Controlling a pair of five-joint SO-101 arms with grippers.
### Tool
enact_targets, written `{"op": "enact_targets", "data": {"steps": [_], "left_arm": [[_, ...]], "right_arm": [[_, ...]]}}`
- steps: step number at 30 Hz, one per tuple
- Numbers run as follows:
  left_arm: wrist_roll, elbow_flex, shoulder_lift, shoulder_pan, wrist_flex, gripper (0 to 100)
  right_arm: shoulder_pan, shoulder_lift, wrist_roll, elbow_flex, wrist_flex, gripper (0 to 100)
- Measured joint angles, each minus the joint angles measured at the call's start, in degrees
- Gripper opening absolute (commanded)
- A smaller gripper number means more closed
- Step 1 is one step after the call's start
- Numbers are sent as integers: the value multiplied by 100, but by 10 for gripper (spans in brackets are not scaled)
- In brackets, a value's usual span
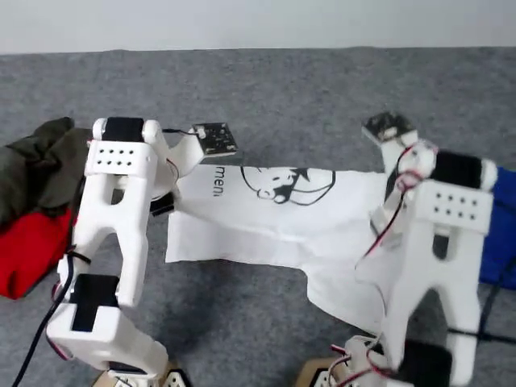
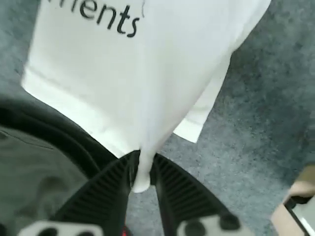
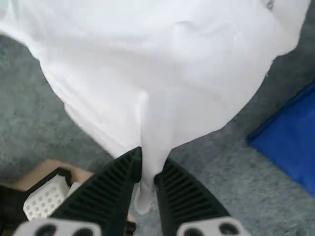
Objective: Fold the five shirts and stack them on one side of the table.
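The left hand (image 2: 142, 164) and right hand (image 3: 148, 164) each clamp an opposite end of the white shirt (image 1: 274, 218), its long axis spanning between them.

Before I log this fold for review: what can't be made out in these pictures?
White shirt: lower right part, high view, hidden behind the right arm.
Blue shirt: high view, cut off by the right edge and that arm.
Red shirt: high view, cut off by the left edge.
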Motion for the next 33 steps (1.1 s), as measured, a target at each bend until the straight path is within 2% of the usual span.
{"op": "enact_targets", "data": {"steps": [6,14,16,22,27,33], "left_arm": [[0,132,352,-62,-132,6],[0,132,958,-62,-167,8],[0,132,1002,-62,-176,23],[35,132,1020,-62,-158,85],[132,132,1020,79,53,85],[132,79,932,299,79,85]], "right_arm": [[9,-914,0,1345,-105,10],[114,-1266,-9,2734,-1055,13],[246,-1266,0,2769,-1178,38],[677,-1266,62,2778,-1152,237],[949,-1266,53,2497,-809,240],[958,-1266,53,1749,-642,234]]}}
